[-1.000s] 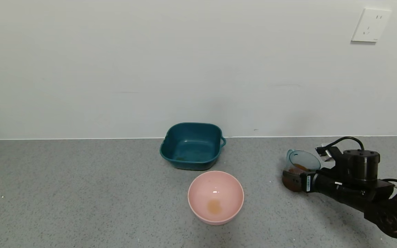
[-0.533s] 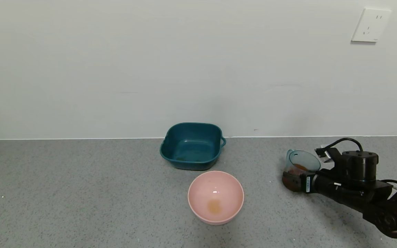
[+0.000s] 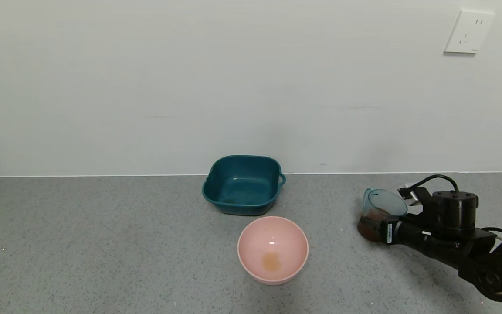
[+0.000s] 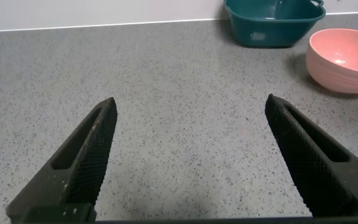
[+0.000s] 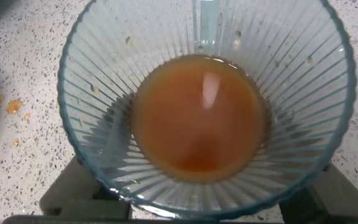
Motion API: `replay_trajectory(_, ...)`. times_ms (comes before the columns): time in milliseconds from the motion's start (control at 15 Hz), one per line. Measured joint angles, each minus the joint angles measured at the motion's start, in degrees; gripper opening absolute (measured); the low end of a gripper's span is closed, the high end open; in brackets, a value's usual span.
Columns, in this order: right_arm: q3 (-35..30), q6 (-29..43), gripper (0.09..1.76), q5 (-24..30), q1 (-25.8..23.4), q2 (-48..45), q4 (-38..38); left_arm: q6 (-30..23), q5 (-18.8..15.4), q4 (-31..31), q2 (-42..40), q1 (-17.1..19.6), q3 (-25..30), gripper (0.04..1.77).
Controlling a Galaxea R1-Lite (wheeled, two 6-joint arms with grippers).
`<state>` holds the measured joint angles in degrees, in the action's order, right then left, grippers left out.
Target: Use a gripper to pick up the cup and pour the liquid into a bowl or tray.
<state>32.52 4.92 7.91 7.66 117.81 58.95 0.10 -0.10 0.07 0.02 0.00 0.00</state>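
Observation:
The translucent blue-green ribbed cup [image 3: 382,204] stands at the right of the grey counter, its rim tipped a little. It holds reddish-orange liquid [image 5: 197,115]. My right gripper [image 3: 371,230] reaches in from the right and is shut on the cup's lower part; its fingers [image 5: 73,186] show beneath the cup wall [image 5: 101,74]. The pale pink bowl [image 3: 288,242] sits at the centre front, to the left of the cup, with a small orange puddle [image 3: 271,261] in its bottom. My left gripper [image 4: 190,102] is open and empty over bare counter, out of the head view.
A dark teal square tub [image 3: 216,183] stands against the wall behind the pink bowl; both tub [image 4: 253,34] and bowl [image 4: 347,62] show in the left wrist view. Small orange drops [image 5: 13,107] lie on the counter beside the cup. A wall socket [image 3: 469,32] is at upper right.
The right gripper has shut on the cup, and the arm has stayed in place. The bowl and tub have not moved.

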Motion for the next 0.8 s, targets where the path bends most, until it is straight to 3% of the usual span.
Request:
replay_trajectory(667, 1.87, -0.11, 1.34, -0.3, 0.09, -1.11, -1.43, -0.02, 0.0, 0.0, 0.0, 0.0, 0.0, 1.72)
replay_trajectory(800, 2.8, -0.63, 1.34, -0.87, 0.13, -2.12, -4.55, -0.02, 0.0, 0.0, 0.0, 0.0, 0.0, 1.72)
